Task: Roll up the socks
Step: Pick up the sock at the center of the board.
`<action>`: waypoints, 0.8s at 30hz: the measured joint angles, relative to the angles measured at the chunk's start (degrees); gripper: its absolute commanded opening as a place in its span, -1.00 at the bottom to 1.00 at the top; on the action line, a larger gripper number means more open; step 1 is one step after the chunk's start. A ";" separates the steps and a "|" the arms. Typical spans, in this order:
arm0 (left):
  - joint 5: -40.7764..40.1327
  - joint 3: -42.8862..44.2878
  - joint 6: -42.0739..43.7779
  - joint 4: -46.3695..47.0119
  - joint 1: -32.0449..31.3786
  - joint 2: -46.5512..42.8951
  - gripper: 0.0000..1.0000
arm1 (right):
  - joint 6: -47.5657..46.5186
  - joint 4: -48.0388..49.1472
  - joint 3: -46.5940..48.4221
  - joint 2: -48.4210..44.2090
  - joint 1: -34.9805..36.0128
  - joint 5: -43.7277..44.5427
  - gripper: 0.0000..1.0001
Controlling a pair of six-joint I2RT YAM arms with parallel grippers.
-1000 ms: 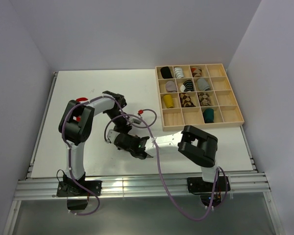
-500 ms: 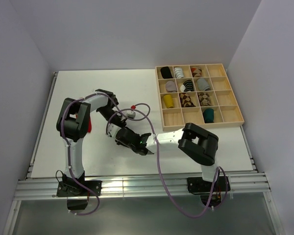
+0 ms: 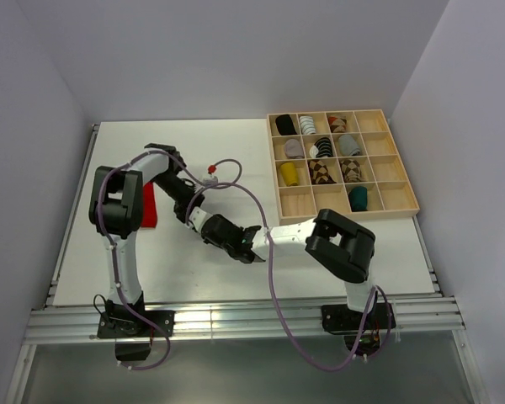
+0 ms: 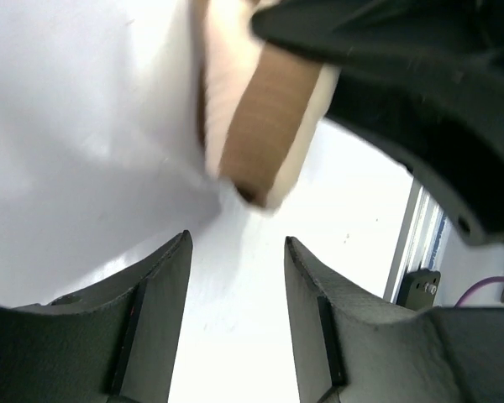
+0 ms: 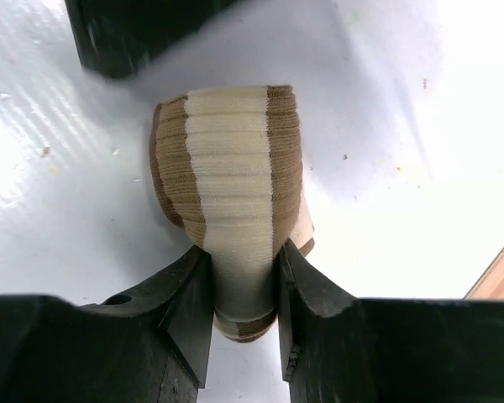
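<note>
In the right wrist view a rolled brown-and-cream striped sock (image 5: pixel 231 159) rests on the white table, and my right gripper (image 5: pixel 242 252) is shut on its near end. From the left wrist view the same sock (image 4: pixel 265 126) lies just beyond my left gripper (image 4: pixel 237 245), which is open and holds nothing, with the right gripper's black body above it. Seen from above, both grippers meet at mid-table: left gripper (image 3: pixel 183 210), right gripper (image 3: pixel 205 222). The sock is mostly hidden between them. A plain red sock (image 3: pixel 149 206) lies flat to the left. A dark teal roll (image 3: pixel 358 198) sits in the tray.
A wooden compartment tray (image 3: pixel 404 202) at the back right holds several rolled sock bundles. A purple cable (image 3: pixel 269 252) loops over the table between the arms. The table's metal rail (image 3: pixel 236 316) runs along the near edge.
My right gripper has held the striped sock roughly in place. The left arm has shifted slightly left, uncovering the red sock.
</note>
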 measured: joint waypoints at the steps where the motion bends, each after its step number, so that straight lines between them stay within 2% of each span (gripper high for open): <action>1: -0.11 0.31 -0.17 -0.17 0.72 0.00 0.03 | 0.00 0.00 0.00 0.09 -0.11 0.22 -1.00; 10: -0.11 8.22 -4.72 -1.38 4.74 1.60 -0.03 | 1.07 -0.13 0.07 0.26 -0.31 0.31 -1.00; 16: 1.38 16.52 -13.33 1.07 10.45 1.79 -0.06 | 4.22 -1.46 0.90 -0.07 -2.58 -2.71 -1.00; 24: 2.05 17.40 -27.34 9.97 13.38 -2.64 -0.07 | 9.11 -5.16 2.21 -0.87 -7.10 -6.56 -1.00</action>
